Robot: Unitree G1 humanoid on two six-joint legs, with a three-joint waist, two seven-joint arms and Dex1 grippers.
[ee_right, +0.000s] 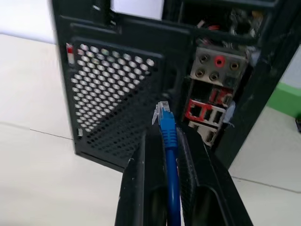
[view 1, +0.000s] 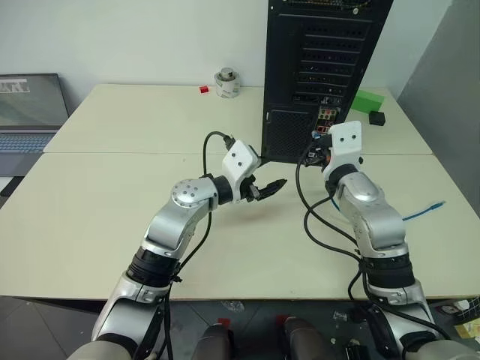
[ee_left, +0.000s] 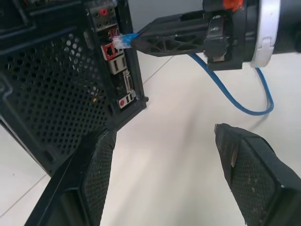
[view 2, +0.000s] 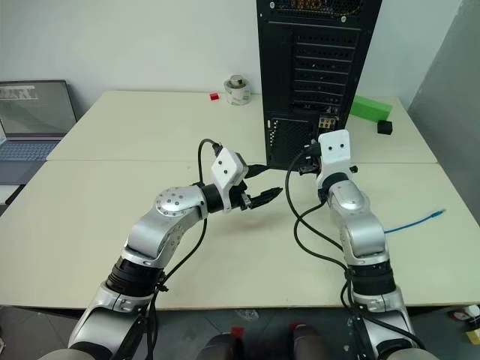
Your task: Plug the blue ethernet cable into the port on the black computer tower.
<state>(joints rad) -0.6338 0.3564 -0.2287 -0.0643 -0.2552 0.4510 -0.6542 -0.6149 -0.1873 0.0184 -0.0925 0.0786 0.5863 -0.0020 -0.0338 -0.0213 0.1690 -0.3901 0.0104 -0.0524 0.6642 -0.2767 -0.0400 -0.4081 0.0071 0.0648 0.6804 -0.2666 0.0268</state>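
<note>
Both arms reach forward over the pale table (view 1: 112, 210), which carries most other things but not the laptop. At its far edge stands the tower (view 1: 322, 67), upright, its back facing the robot, with slotted covers above, a mesh vent (ee_right: 113, 94) low down and a narrow strip of coloured connectors (ee_right: 214, 101) beside the vent. Off to the robot's left sits an open laptop (view 1: 26, 112), well apart from the tower. A green block (view 1: 367, 100) and a small black box (view 1: 377, 118) lie just right of the tower, and a white roll (view 1: 226, 82) with a small red piece (view 1: 203, 90) beside it lies to its left. Right gripper (ee_right: 165, 141) is level and close to the tower's back, its fingers pinched narrow on the cable (ee_right: 169, 155), whose clear plug (ee_right: 162, 112) juts past the fingertips, near the connector strip but not yet in a port. From there the cable trails back and its far end rests on the table at the robot's right (view 1: 427, 208). Left gripper (view 1: 271, 185) hovers above the table just left of the right one, fingers spread wide, holding nothing
</note>
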